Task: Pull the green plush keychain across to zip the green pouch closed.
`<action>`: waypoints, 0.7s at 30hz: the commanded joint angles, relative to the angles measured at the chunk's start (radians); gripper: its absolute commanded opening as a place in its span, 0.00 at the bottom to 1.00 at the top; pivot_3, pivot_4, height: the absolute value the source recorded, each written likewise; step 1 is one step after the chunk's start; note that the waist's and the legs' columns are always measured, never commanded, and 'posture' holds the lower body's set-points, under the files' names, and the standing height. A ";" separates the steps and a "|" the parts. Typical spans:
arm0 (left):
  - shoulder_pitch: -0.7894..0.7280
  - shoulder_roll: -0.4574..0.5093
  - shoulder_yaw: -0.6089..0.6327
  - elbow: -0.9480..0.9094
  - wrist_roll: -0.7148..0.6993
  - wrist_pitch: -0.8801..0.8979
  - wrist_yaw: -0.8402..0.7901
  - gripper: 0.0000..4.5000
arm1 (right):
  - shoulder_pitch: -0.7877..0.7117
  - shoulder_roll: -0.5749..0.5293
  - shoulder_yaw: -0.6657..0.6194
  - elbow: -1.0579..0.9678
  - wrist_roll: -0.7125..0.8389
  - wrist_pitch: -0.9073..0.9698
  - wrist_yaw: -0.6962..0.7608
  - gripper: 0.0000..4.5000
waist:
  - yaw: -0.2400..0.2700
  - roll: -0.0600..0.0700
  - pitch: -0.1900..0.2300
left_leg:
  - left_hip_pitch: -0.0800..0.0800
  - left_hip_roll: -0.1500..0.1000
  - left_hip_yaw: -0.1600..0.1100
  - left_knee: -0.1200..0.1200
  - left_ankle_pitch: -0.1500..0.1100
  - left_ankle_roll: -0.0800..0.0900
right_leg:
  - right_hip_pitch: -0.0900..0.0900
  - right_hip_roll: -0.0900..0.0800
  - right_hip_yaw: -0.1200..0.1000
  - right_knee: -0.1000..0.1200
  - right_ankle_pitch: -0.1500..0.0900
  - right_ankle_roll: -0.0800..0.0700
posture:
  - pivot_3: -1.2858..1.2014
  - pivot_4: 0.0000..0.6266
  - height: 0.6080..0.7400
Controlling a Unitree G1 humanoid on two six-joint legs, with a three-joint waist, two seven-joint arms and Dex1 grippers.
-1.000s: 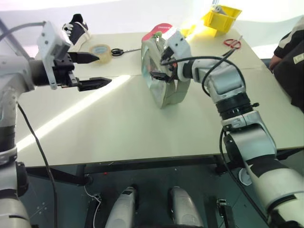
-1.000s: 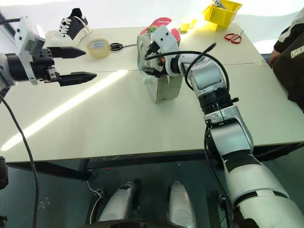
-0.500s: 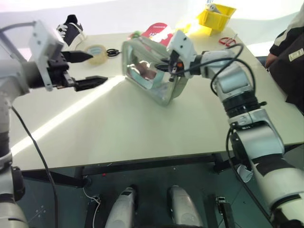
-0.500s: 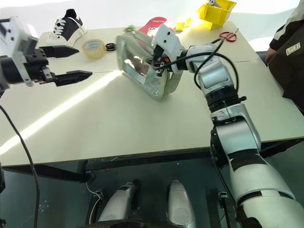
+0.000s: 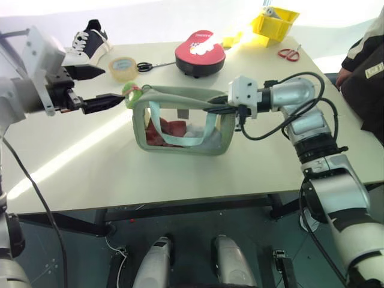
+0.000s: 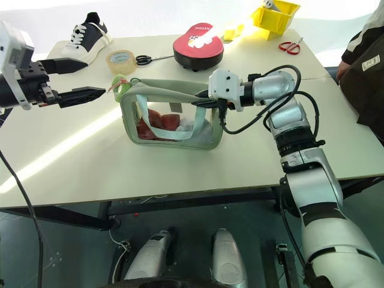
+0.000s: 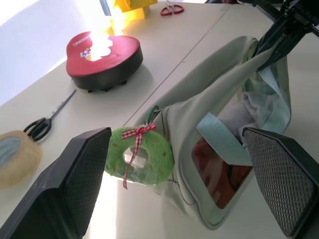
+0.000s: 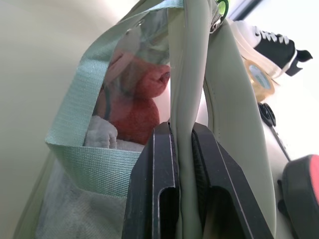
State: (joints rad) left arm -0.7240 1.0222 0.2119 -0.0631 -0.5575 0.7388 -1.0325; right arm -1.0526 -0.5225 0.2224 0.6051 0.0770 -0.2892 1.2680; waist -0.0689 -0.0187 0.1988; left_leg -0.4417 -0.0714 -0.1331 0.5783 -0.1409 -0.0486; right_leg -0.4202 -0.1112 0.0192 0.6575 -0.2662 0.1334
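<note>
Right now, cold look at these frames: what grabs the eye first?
The green pouch in the middle of the table, its clear side showing red contents, with the right gripper shut on the edge of the pouch's top at its right end. At the opposite end sits the green plush keychain, and the left gripper is open right beside it, not touching. Behind, a red case stands out.

Probably lab: cluttered test table

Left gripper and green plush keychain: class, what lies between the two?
Nothing. In the left wrist view the open left gripper faces the green plush keychain on the green pouch, with only bare table across the gap.
</note>
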 commanded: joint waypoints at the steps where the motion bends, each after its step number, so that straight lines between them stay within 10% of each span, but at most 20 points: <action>1: -0.027 0.022 0.013 -0.023 -0.013 0.007 -0.005 1.00 | 0.046 -0.030 -0.019 -0.122 0.048 0.015 0.063 0.02 | 0.000 0.000 0.000 | 0.000 0.000 0.000 0.000 0.000 0.000 | 0.000 0.000 0.000 0.000 0.000 0.000 | 0.52 0.24 1.00; 6: -0.005 0.036 -0.013 0.001 0.019 -0.021 -0.036 1.00 | 0.096 -0.061 -0.018 -0.285 0.106 0.151 0.113 0.02 | 0.001 0.000 0.000 | 0.000 0.000 0.000 0.000 0.000 0.000 | 0.000 0.000 0.000 0.001 0.000 0.000 | 0.52 0.24 1.00; 13: 0.031 0.037 -0.040 0.055 0.065 -0.074 -0.056 1.00 | 0.067 -0.083 -0.072 -0.341 0.145 0.315 0.072 0.70 | 0.001 0.000 0.000 | 0.000 0.000 0.000 0.000 0.000 0.000 | 0.000 0.000 0.000 0.001 0.000 0.000 | 0.52 0.24 1.00; 21: 0.078 0.046 -0.015 0.079 0.083 -0.097 -0.068 1.00 | 0.109 -0.206 -0.139 -0.430 0.176 0.459 0.083 0.70 | 0.007 0.000 0.000 | 0.000 0.000 0.000 0.000 0.000 0.000 | 0.000 -0.001 0.000 0.001 0.000 0.000 | 0.52 0.24 1.00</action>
State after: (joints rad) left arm -0.6504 1.0426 0.1719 0.0293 -0.4809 0.6599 -1.0925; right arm -0.9506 -0.7060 0.1223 0.2204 0.2237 0.1491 1.3445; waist -0.0617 -0.0188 0.1987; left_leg -0.4419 -0.0715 -0.1332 0.5787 -0.1411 -0.0483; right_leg -0.4204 -0.1120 0.0190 0.6583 -0.2664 0.1333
